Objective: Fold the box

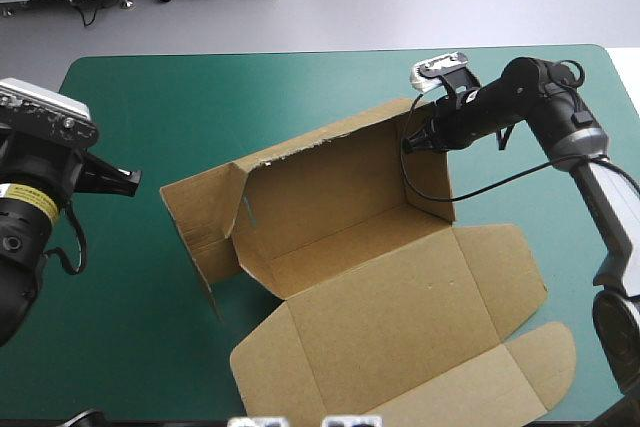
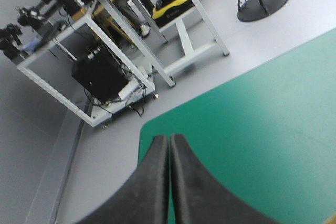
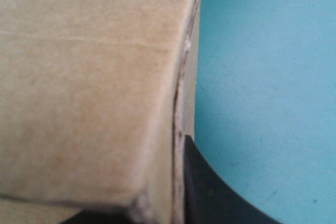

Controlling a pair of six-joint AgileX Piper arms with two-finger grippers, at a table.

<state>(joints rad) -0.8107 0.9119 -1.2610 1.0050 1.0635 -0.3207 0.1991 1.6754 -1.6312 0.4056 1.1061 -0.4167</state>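
Brown board makes up the box [image 1: 380, 277], which sits half-formed in the middle of the teal-green tabletop [image 1: 200, 107]. Its back wall [image 1: 320, 182] is raised, and its lid [image 1: 400, 317] lies flat toward the near edge with the tuck flap [image 1: 545, 367] at the near right.

The right gripper [image 1: 411, 143] is clamped on the upper far corner of the right end wall [image 1: 428, 177]. In the right wrist view the sheet sits between the fingers, and one black finger [image 3: 210, 192] shows on its outer face.

The step in hand looks like lowering the tilted box flat onto the table. To do it well:
- Hold the pinch close to the corner and lower the box instead of dragging it.
- The box is light and nothing pins it, so a sideways pull would probably slide the whole sheet.
- Pressing slightly down should let the box seat.

The left end wall [image 1: 200, 222] leans outward and looks loose, so it will likely need folding in. The left gripper [image 2: 169, 139] is empty, with its fingers together in a point. It is raised near the tabletop's left edge, well apart from the box, and could brace that side.

Nothing else lies near the work. The flat lid is the one thing to avoid trapping under the arm.
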